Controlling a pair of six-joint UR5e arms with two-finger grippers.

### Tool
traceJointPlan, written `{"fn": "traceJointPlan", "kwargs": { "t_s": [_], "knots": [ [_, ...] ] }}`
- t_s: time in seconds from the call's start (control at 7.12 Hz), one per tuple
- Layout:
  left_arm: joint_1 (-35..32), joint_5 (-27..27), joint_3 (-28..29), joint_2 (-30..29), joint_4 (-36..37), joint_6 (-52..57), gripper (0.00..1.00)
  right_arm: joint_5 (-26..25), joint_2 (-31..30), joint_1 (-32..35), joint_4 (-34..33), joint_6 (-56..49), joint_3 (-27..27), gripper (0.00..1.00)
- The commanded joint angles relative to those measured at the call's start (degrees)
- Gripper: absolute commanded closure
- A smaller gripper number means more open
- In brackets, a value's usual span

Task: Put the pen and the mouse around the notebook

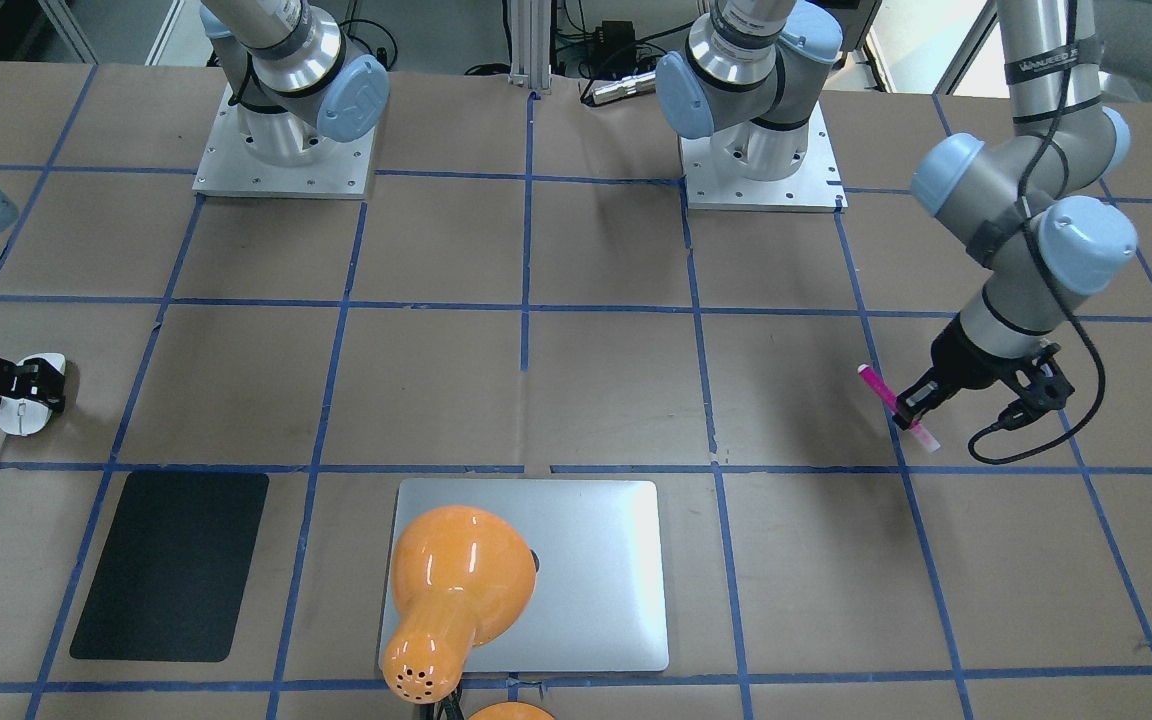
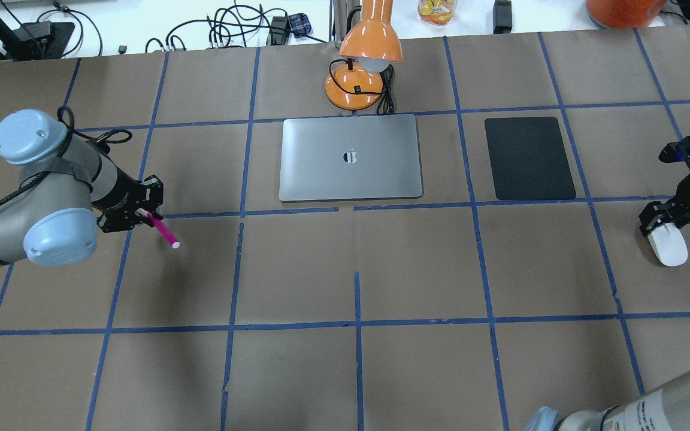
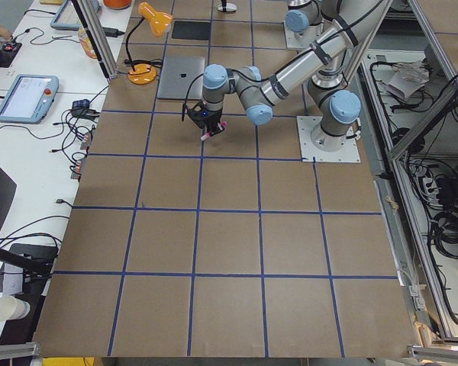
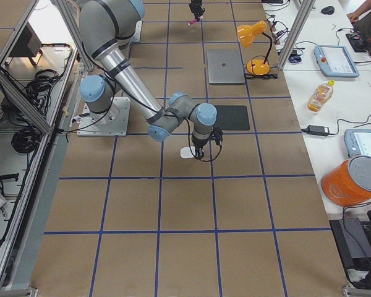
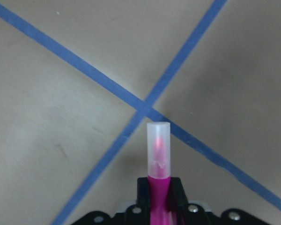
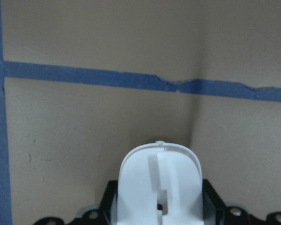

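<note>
left jaws were clamped on the pen [image 2: 164, 230], well left of the notebook [image 2: 351, 157]; right jaws were clamped on the mouse [image 2: 668, 248], well right of it.

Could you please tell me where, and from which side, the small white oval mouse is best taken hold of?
Grip it across its two long sides, coming down from above. The small white oval mouse sits top up, and side to side is its narrower span. The right pincer is shut on it in just this way, near one end.
</note>
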Motion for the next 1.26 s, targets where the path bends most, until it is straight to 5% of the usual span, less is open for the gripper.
{"fn": "traceJointPlan", "kwargs": {
  "t_s": [0.0,0.56,1.12],
  "knots": [
    [-13.4,2.1,0.2,-0.4,0.4,-23.8,1.0,0.1,-0.6,0.1,0.0,0.1,-0.6,0.48],
    [-32.2,2.0,4.3,-5.6,1.3,-62.2,1.0,0.5,-1.0,8.9,3.4,8.4,-8.9,0.47],
    [-38.9,6.6,12.6,-14.4,-1.3,-73.6,1.0,2.2,6.5,25.1,3.3,32.4,-18.3,0.46]
  ]
}}
